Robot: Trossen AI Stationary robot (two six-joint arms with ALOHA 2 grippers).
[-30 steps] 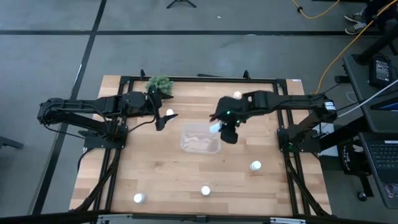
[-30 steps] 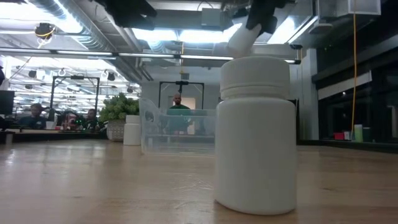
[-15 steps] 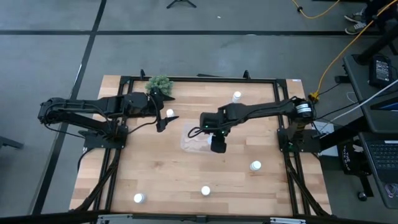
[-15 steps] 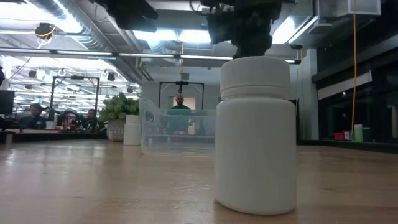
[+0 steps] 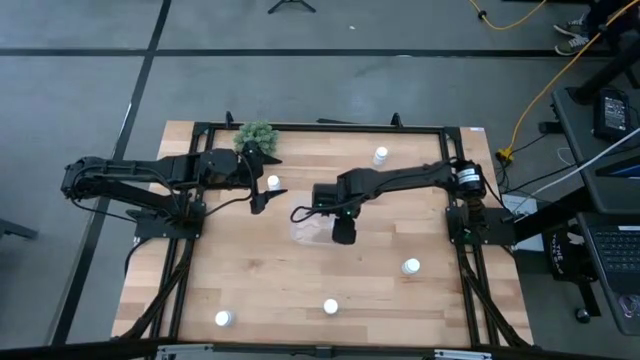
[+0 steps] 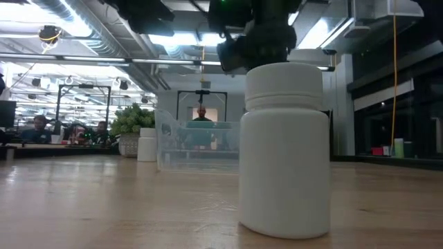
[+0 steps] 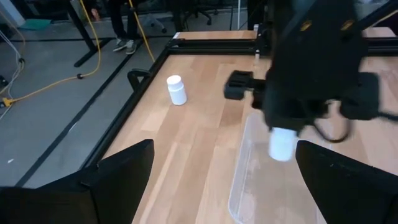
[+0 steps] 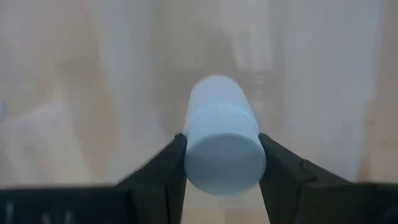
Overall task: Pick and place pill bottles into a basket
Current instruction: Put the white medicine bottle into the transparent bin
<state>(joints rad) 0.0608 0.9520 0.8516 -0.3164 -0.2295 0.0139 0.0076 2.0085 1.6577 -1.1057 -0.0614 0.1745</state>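
High view: the right tool (image 5: 341,231) hangs over the clear basket (image 5: 303,228) at mid-desk; the left tool (image 5: 262,196) waits nearby, fingers spread wide.

Left wrist view: a white pill bottle (image 7: 282,142) hangs above the basket.

Right wrist view: both fingers (image 8: 163,169) clamp that bottle.

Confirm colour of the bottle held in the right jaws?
White, cap included; the bottle shows best in the right wrist view.
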